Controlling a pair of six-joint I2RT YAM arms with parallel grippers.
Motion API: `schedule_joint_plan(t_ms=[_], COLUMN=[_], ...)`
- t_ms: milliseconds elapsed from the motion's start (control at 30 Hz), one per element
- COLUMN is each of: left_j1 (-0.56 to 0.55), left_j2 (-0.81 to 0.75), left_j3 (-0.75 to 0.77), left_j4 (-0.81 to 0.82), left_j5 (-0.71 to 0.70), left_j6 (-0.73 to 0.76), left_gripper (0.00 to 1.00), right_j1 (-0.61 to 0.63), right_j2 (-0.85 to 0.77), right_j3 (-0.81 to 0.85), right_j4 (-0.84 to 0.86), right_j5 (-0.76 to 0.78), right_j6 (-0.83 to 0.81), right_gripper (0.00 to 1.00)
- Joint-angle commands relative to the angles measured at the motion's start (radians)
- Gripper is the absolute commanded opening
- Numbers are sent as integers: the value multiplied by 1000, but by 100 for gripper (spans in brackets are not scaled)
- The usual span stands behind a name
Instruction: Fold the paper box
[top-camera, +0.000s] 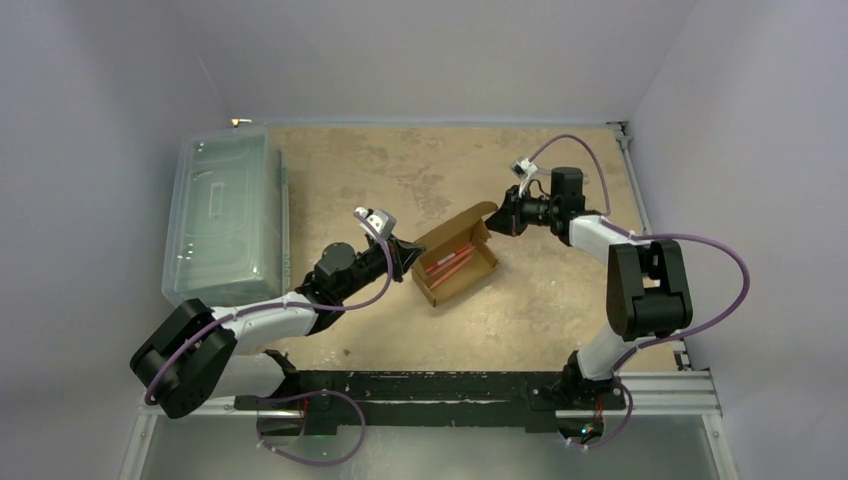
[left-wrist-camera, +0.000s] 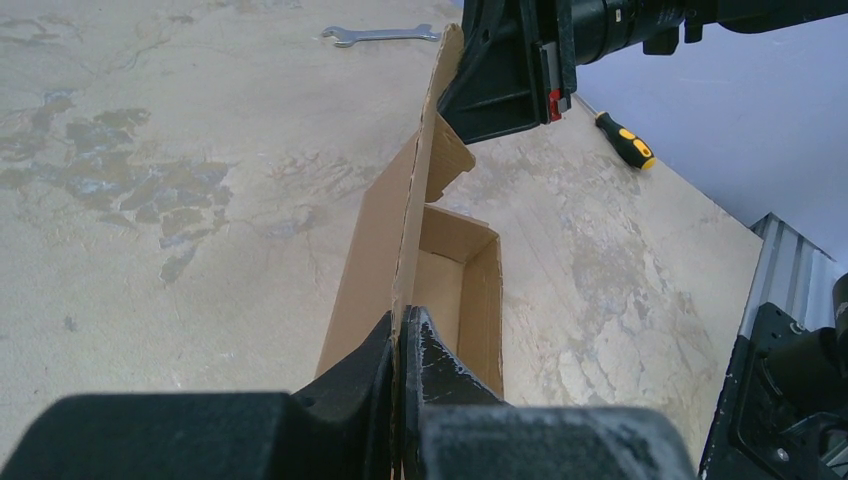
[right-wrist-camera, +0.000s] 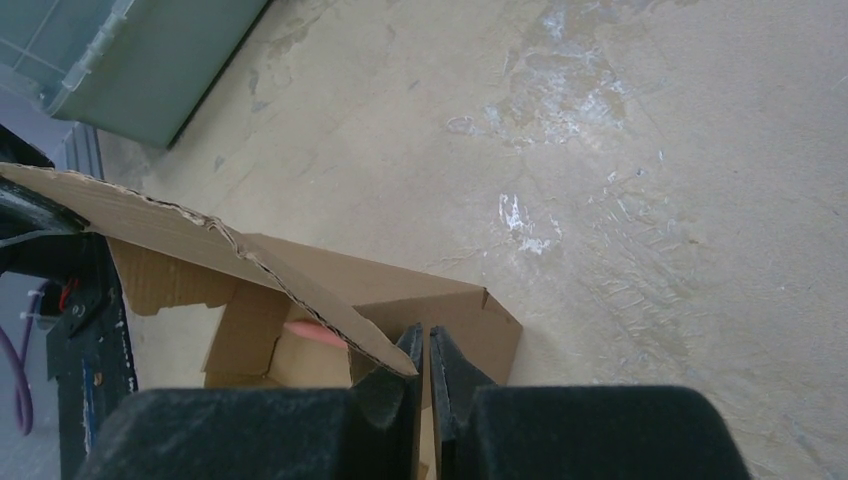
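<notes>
On table (top-camera: 560, 300), paper box (top-camera: 458, 262), flap (left-wrist-camera: 405, 220) upright

readable text: none | labels, brands: none | numbers, signs: none

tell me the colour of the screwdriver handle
The screwdriver handle is black and yellow; left wrist view.

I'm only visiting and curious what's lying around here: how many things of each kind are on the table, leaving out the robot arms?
cardboard box: 1
clear plastic bin: 1
wrench: 1
screwdriver: 1
Total: 4, plus red items inside the box, too small to count.
</notes>
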Motion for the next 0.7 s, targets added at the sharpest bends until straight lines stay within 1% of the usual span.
schedule_joint_plan(t_ms=[0, 267, 400, 533, 667], left_j1=[5, 6, 5, 6, 7], left_j2=[-8, -5, -1, 1, 1], left_j3=[0, 1, 2, 0, -3], left_j4=[22, 22, 22, 17, 13], left_j5=[-11, -8, -6, -1, 15], left_j6=[-10, -10, -9, -4, 8], left_gripper=[0, 0, 0, 0, 0], right_j1=[19, 23, 26, 22, -3], right_j2=[5, 14, 15, 14, 10], right_j3=[46, 61, 65, 87, 94], right_j4=[-28, -42, -56, -124, -140], right_j5=[-46, -57, -18, 57, 117], right_j6=[-1, 21, 3, -61, -66], right_gripper=[7, 6, 6, 6, 8])
